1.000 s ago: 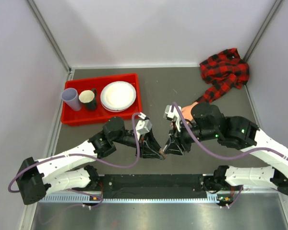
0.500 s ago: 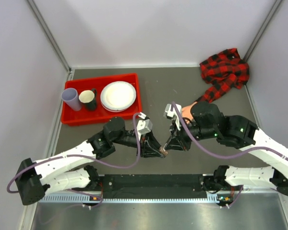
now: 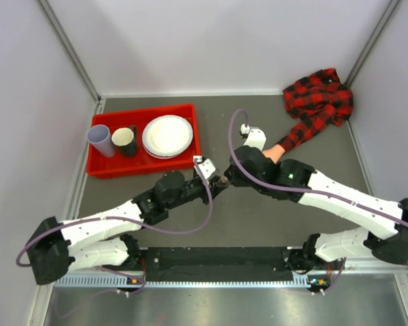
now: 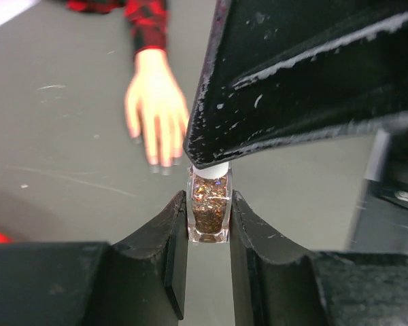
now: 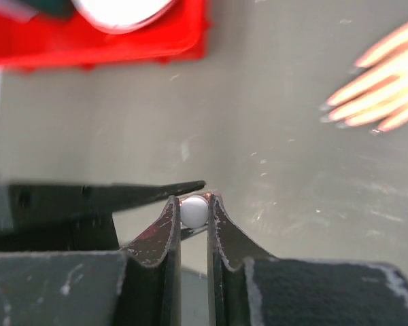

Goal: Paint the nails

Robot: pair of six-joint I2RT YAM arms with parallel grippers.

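The peach mannequin hand (image 4: 156, 102) lies flat on the table, its red-and-black plaid sleeve (image 3: 316, 102) running to the far right corner. Its nails (image 4: 162, 161) point toward the grippers and also show in the right wrist view (image 5: 326, 112). My left gripper (image 4: 209, 204) is shut on a small clear bottle of coppery glitter polish (image 4: 209, 217), held above the table. My right gripper (image 5: 194, 204) is shut on the bottle's white cap (image 5: 194, 210). The two grippers meet at mid-table (image 3: 222, 182), just left of the hand (image 3: 272, 153), which my right arm partly covers.
A red tray (image 3: 109, 166) at the left back holds a lilac cup (image 3: 100, 139), a dark cup (image 3: 124, 140) and a white plate (image 3: 167, 135). Grey walls close in the table on three sides.
Both grippers have moved together from near the front edge toward the table's middle, closer to the tray and hand. The right arm has swung round and stretched out.
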